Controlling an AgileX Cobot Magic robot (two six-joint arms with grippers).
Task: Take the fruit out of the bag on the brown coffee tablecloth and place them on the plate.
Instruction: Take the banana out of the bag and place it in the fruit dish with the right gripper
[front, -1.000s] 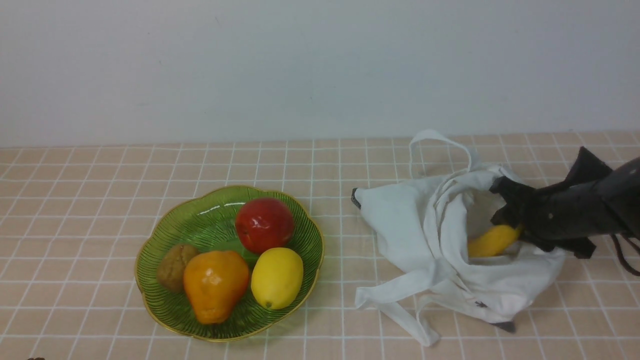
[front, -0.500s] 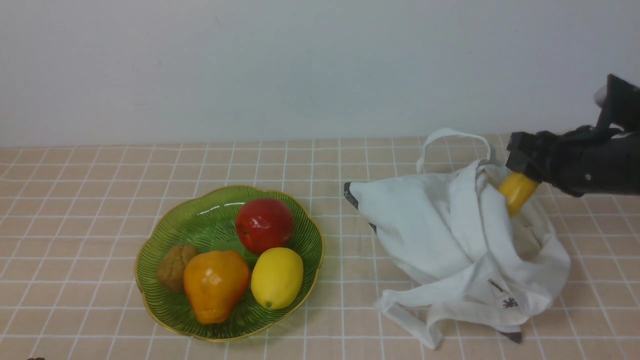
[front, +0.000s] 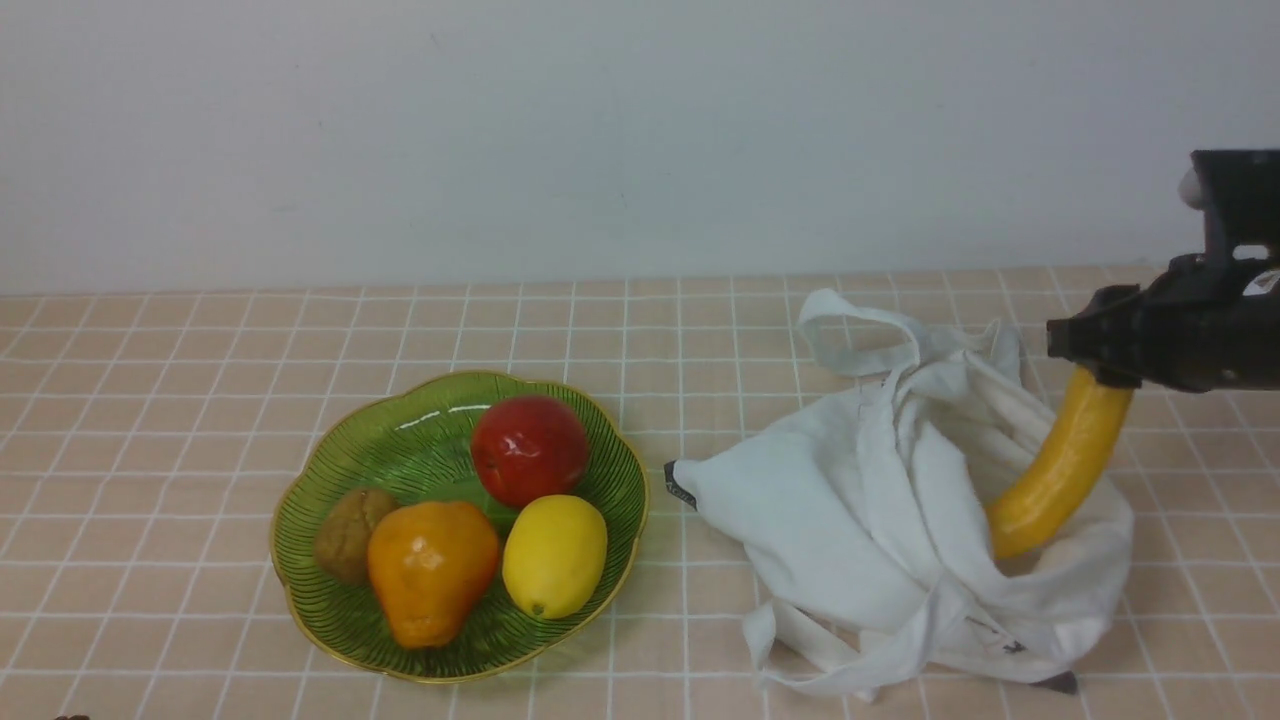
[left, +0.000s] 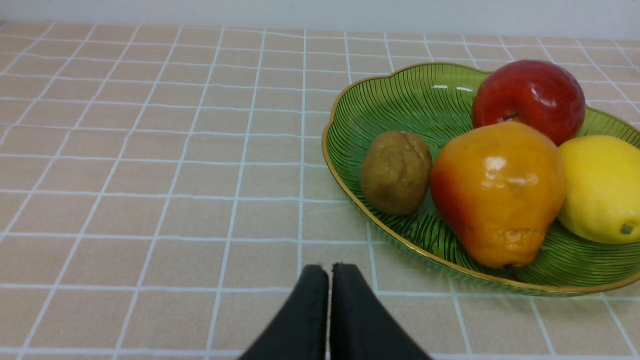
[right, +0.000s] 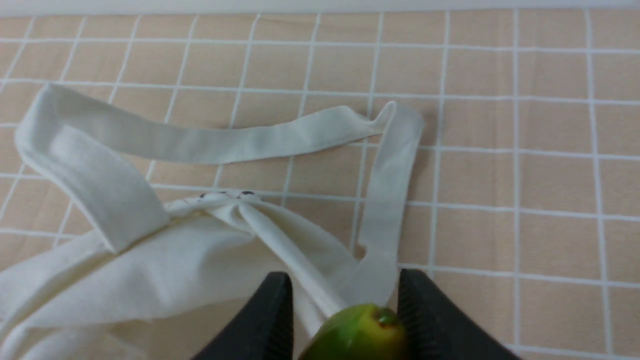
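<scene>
The right claw (front: 1098, 345) clamps the banana (front: 1062, 468) by its top end, lower end hanging below inside the white bag (front: 850, 500); the left claw (left: 329, 287) sits pinched together beside the plate (left: 400, 95)

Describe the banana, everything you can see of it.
The banana is long, curved and glossy, yellow-orange along its body, with a greenish tip that the right wrist view shows between the jaws. The right gripper clamps its upper end, so it hangs steeply, leaning slightly, above the tablecloth. Its lower end dips into the open mouth of the white cloth bag, where folds hide it. Most of its length is out in the open. The skin looks smooth and unmarked.
</scene>
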